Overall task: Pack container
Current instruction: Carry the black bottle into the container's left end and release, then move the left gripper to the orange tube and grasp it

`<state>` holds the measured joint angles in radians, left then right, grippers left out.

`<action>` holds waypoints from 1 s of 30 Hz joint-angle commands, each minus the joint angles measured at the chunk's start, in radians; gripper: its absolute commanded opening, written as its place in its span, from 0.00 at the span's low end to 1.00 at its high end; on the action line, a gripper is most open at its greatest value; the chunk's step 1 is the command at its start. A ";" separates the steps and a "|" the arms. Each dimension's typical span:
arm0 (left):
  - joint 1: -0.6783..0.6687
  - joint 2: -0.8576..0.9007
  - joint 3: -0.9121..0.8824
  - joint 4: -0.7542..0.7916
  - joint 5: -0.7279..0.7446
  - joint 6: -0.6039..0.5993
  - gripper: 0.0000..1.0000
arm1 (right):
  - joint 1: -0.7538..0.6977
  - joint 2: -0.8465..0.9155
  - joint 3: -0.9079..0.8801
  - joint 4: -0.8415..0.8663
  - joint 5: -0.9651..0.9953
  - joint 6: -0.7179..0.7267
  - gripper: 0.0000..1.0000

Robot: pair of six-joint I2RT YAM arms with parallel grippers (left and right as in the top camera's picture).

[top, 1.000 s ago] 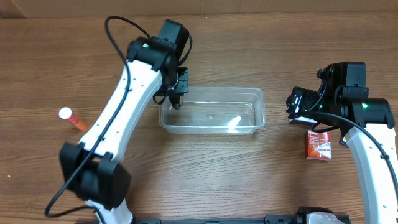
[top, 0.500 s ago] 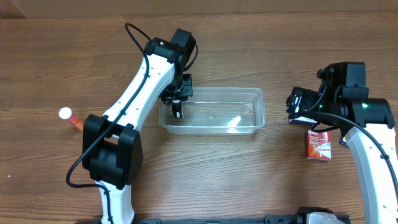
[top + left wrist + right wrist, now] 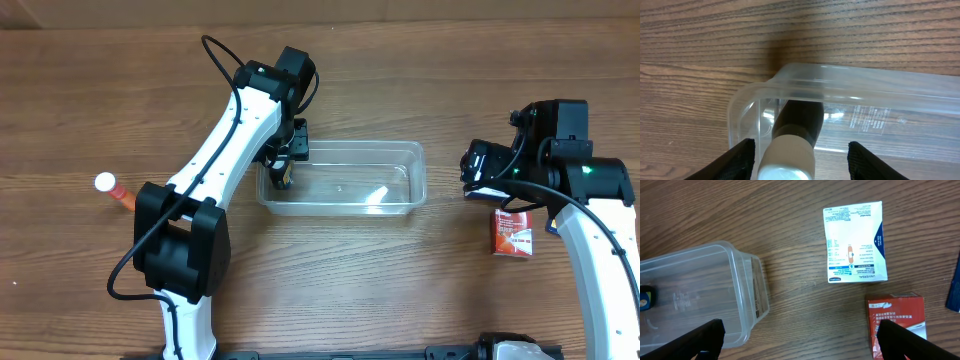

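Container [image 3: 418, 176] free beyond left-end bottle [image 3: 797, 121]

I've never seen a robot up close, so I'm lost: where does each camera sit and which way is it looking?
Overhead: fixed above the table, looking down at a slant; shows left arm, right arm, clear tub, red box.
Left wrist: rides the left arm, looking down past its fingers at the tub's corner and a white-capped bottle.
Right wrist: rides the right arm, looking down past its fingers at the tub's end, a white box, the red box.
Shared: all see the tub; overhead and right wrist also the red box.
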<state>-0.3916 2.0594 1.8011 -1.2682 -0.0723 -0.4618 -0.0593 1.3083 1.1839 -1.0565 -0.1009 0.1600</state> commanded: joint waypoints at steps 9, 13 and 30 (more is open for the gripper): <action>0.007 -0.161 0.280 -0.177 -0.097 0.043 1.00 | -0.004 -0.009 0.032 0.006 -0.006 -0.003 1.00; 0.102 -0.308 0.329 -0.247 -0.170 -0.028 1.00 | -0.004 -0.009 0.032 0.003 -0.006 -0.003 1.00; 0.748 -0.381 0.004 -0.200 -0.012 -0.015 1.00 | -0.004 -0.009 0.032 0.003 -0.006 -0.003 1.00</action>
<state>0.3241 1.6539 1.9030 -1.5146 -0.1406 -0.5213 -0.0589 1.3083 1.1858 -1.0576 -0.1009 0.1604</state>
